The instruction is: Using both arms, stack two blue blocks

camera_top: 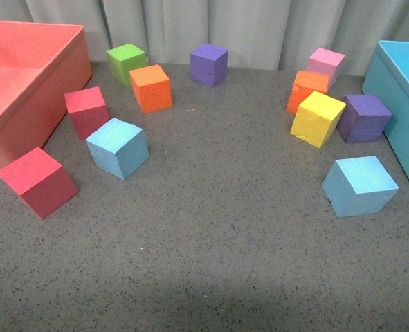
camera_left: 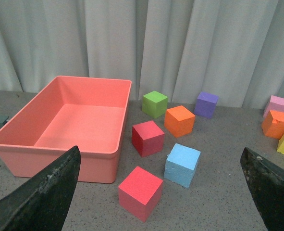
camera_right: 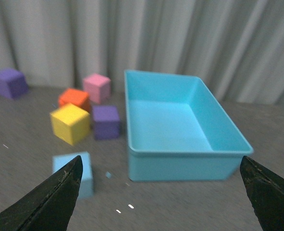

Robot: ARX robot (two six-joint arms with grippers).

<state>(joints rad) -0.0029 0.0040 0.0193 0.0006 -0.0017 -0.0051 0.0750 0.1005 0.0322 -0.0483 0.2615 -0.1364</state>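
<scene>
Two sky-blue foam blocks lie apart on the grey table. One blue block (camera_top: 117, 147) is at the left, between two red cubes; it also shows in the left wrist view (camera_left: 182, 164). The other blue block (camera_top: 360, 185) is at the right, near the turquoise bin; it shows in the right wrist view (camera_right: 77, 173), partly behind a finger. Neither arm shows in the front view. My left gripper (camera_left: 163, 192) is open and empty, above the table short of the left block. My right gripper (camera_right: 161, 197) is open and empty, facing the bin.
A salmon bin (camera_top: 24, 83) stands at the left, a turquoise bin (camera_top: 401, 104) at the right. Red cubes (camera_top: 39, 181) (camera_top: 86, 111), green (camera_top: 126, 62), orange (camera_top: 151, 87), purple (camera_top: 209, 63), pink (camera_top: 325, 63), a second orange (camera_top: 306, 88), yellow (camera_top: 317, 117) and a second purple (camera_top: 365, 117) cubes lie around.
</scene>
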